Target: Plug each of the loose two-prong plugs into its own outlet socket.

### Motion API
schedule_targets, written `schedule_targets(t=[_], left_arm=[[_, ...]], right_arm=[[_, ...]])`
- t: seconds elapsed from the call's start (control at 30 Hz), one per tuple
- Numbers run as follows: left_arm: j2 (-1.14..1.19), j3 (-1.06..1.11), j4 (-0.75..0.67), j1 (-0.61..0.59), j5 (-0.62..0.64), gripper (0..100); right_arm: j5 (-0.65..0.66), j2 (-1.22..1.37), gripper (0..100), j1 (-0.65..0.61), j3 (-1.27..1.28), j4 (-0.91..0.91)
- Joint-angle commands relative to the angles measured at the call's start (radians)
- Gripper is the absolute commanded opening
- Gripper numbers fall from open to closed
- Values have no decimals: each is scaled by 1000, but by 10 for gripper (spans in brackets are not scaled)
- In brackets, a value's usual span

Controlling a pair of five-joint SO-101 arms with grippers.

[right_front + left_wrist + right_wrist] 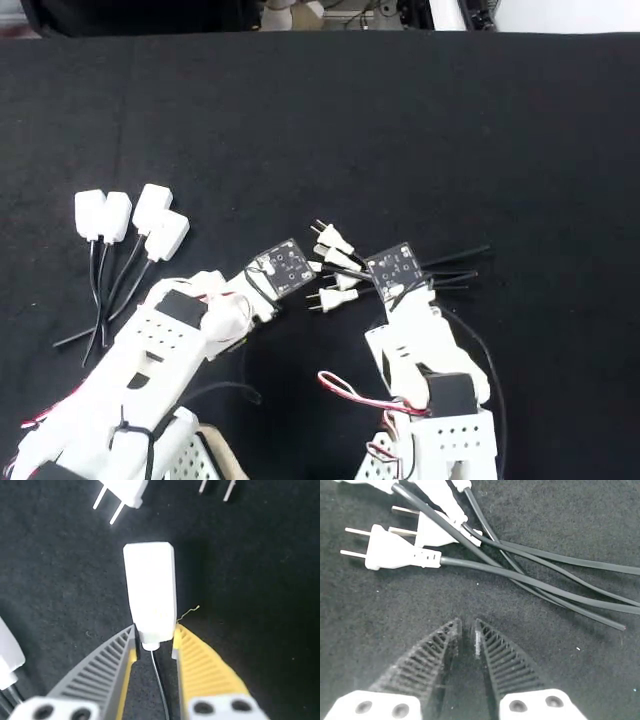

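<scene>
While the nearest loose plug (328, 298) lies between both grippers, prongs toward nine o'clock, the socket (150, 585) sits at its nine, clamped at the cable end by the left gripper (153, 630); the right gripper (466, 632) is almost closed, empty.

Black cloth-covered table (320, 120), pale clutter (300, 12) beyond its far edge.
</scene>
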Motion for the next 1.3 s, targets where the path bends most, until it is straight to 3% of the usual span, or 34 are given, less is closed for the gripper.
schedule_targets(t=[0.0, 0.3, 0.4, 0.7, 0.9, 1.07, 1.17, 1.27], left_arm=[[5, -19, -12, -33, 9, 30], [-6, -36, 3, -38, 9, 29], [-48, -45, 91, -33, 6, 29], [-373, 68, 198, -24, -52, 29], [-554, 101, 213, -22, 2, 34], [-669, 105, 265, 107, 118, 161], [-686, 159, 153, 137, 124, 259], [-621, 225, 6, 84, 124, 308]], right_arm=[[-9, 5, 47, -11, 2, 5], [-9, 5, 47, -11, 2, 5], [-9, 5, 47, -11, 2, 5], [-9, 5, 47, -11, 2, 5], [-9, 5, 47, -11, 2, 5], [-9, 5, 47, -14, 2, 5], [-9, 5, 47, -14, 2, 5], [-9, 5, 47, -14, 2, 5]])
